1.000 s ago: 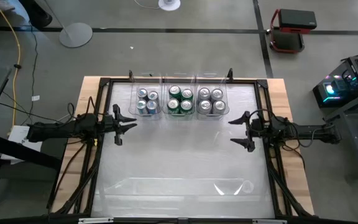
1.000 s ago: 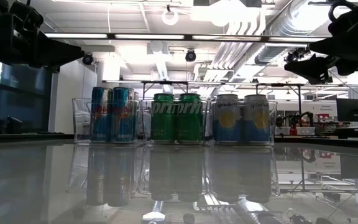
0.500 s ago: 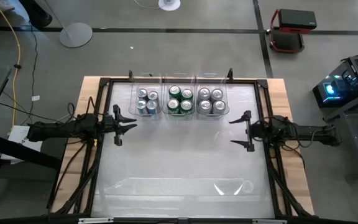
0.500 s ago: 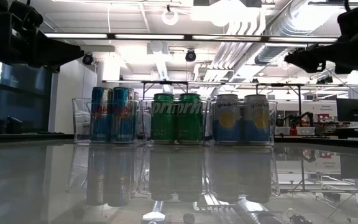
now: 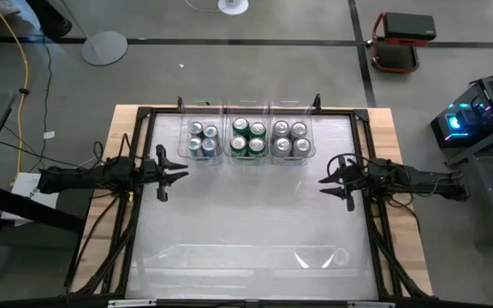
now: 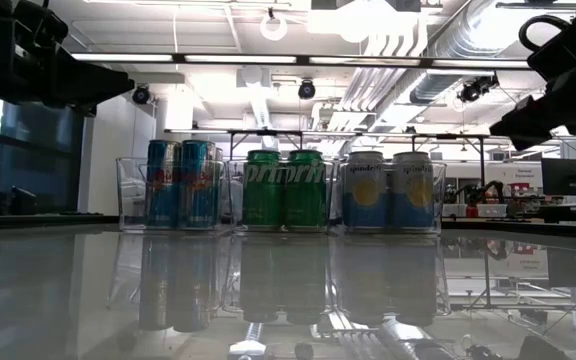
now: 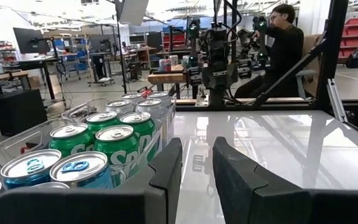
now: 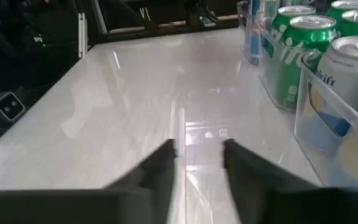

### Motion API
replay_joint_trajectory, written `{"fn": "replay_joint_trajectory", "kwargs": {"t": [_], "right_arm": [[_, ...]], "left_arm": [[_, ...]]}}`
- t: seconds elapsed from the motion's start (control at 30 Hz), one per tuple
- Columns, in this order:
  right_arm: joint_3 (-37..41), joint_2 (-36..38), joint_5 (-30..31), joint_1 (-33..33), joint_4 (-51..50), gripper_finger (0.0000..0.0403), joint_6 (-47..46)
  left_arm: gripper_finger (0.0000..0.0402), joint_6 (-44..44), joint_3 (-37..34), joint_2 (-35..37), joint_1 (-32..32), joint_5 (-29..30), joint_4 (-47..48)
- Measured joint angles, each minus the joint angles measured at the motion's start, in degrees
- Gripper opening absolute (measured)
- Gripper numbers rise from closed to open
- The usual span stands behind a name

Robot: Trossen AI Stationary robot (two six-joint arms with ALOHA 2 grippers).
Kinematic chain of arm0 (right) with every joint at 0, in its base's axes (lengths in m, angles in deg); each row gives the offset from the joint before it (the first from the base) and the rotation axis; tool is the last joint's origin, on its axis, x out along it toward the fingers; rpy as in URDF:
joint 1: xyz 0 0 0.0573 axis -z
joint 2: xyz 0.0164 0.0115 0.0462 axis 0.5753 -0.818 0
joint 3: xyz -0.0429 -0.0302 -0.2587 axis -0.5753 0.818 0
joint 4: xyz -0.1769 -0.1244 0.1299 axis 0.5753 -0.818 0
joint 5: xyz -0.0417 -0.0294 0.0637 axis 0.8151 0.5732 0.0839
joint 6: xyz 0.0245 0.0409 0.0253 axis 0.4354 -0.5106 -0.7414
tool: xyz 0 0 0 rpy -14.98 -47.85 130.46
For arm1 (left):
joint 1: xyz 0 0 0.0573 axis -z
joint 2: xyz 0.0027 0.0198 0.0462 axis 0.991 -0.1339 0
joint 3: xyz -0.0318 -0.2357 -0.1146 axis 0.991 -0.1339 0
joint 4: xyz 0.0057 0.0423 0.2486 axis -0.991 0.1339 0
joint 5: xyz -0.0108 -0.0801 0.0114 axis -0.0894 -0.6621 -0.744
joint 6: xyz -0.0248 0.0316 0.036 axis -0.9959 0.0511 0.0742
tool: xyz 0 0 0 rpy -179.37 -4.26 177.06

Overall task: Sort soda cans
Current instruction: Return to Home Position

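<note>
Several soda cans stand upright in three clear bins along the table's far edge: blue cans (image 5: 202, 140) in the left bin, green cans (image 5: 247, 138) in the middle one, silver-grey cans (image 5: 289, 138) in the right one. In the low view they show as blue (image 6: 181, 184), green (image 6: 285, 189) and pale (image 6: 392, 191). My left gripper (image 5: 182, 174) hangs level at the table's left side, slightly open and empty (image 7: 196, 155). My right gripper (image 5: 322, 182) hangs at the right side, tipped slightly down, with a narrow gap between its fingers (image 8: 197, 152) and nothing in it.
A faint outline shows near the table's front edge. A black frame (image 5: 139, 115) runs around the glossy white tabletop, which lies bare between the two arms. A person (image 7: 284, 37) sits beyond the table in the left wrist view.
My right gripper has tipped its fingers downward and drawn them from wide apart to a narrow gap, staying at the table's right side. The cans and bins have not moved.
</note>
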Motion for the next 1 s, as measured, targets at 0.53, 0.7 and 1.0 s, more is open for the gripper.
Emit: {"fn": "replay_joint_trajectory", "kwargs": {"t": [0.53,0.7,1.0], "right_arm": [[-0.08,-0.03,2.36,0.0,-0.58,0.0032,7.68],[-0.08,-0.04,2.36,0.0,-0.56,0.0032,7.63],[-0.08,-0.04,2.36,0.0,-0.52,0.0032,7.65]], "left_arm": [[0.0078,0.0,0.0,0.0,0.0,0.0,0.01],[0.0078,0.0,0.0,0.0,0.0,0.0,0.01],[0.0078,0.0,0.0,0.0,0.0,0.0,0.01]]}}
